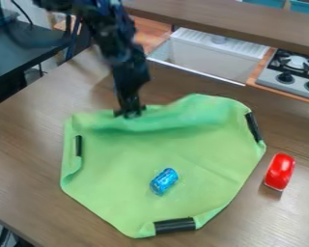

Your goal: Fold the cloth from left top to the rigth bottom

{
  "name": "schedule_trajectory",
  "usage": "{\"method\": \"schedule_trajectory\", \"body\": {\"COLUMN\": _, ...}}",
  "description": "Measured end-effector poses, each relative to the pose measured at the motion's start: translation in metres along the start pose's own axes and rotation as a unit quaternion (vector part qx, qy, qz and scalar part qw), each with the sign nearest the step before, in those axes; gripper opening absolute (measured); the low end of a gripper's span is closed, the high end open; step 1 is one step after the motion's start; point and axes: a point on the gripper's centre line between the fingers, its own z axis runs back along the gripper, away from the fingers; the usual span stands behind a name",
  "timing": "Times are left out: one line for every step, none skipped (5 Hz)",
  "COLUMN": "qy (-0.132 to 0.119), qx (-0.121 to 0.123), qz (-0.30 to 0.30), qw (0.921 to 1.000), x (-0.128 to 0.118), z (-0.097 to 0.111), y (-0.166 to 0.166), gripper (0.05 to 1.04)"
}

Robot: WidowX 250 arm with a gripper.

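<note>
1. I'm taking the little blue can (164, 181) as my landmark; it lies on its side on top of the green cloth (137, 159).
2. The cloth lies under the can and spreads out all around it on the brown wooden table (28, 154). Most of it is flat, but the far part, beyond the can, bunches up into a soft ridge, highest toward the far right of the can.
3. The black gripper (129, 113) hangs down beyond the can and a bit to its left, right at the cloth's far edge. Whether it's clenched on the fabric or released, I can't tell from here.
4. The black arm (121, 53) slants in from the far left of the can, rather blurred.
5. I see three black strips on the cloth's border: one (78, 145) to the can's far left, one (254, 127) to its far right, and one (175, 225) on the near side of it.
6. Left of the can, the cloth's side edge curls inward.
7. A shiny red object (279, 171) sits on the wood to the right of the can, off the cloth but near its edge.
8. Well beyond the can are a white sink (202, 58) and, farther right, a stove (286, 78).
</note>
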Motion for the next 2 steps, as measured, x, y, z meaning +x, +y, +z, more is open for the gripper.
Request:
{"method": "schedule_trajectory", "body": {"qy": 0.017, "qx": -0.009, "qz": -0.010, "qw": 0.9998, "x": -0.005, "z": 0.001, "y": -0.028, "gripper": 0.055}}
{"method": "schedule_trajectory", "body": {"qy": 0.020, "qx": -0.013, "qz": -0.024, "qw": 0.9994, "x": -0.002, "z": 0.016, "y": -0.053, "gripper": 0.055}}
